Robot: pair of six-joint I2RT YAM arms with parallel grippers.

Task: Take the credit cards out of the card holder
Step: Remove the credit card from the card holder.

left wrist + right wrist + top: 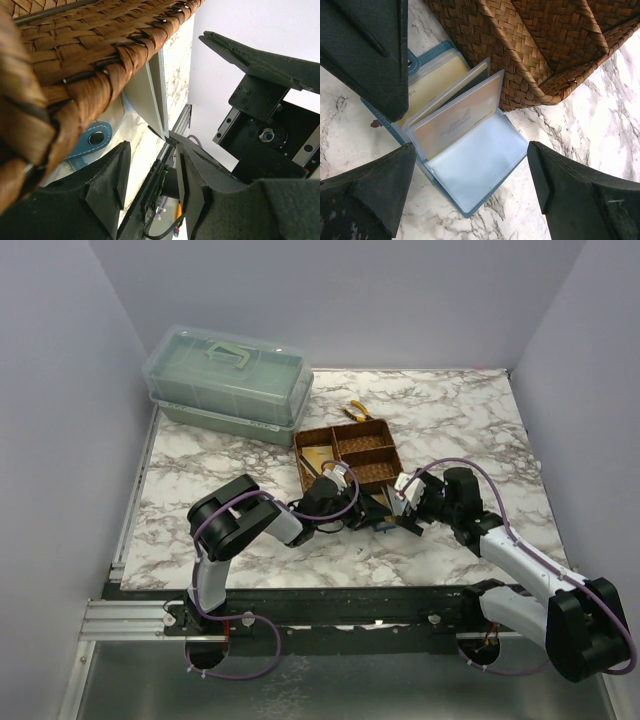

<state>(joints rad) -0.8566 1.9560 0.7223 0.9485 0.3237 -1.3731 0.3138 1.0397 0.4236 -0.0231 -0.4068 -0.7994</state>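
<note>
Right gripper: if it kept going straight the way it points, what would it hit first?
Probably the open card holder, which lies directly ahead between the spread fingers of the right gripper. How far off it is, I cannot tell.

Tiny print on one credit card [457, 120], none legible

Both arms reach forward and bend inward, so their wrists sit close together down low. The black left gripper [149, 144] has its fingers [107, 187] partly apart. The black right gripper [470, 147] has its fingers spread wide.
</note>
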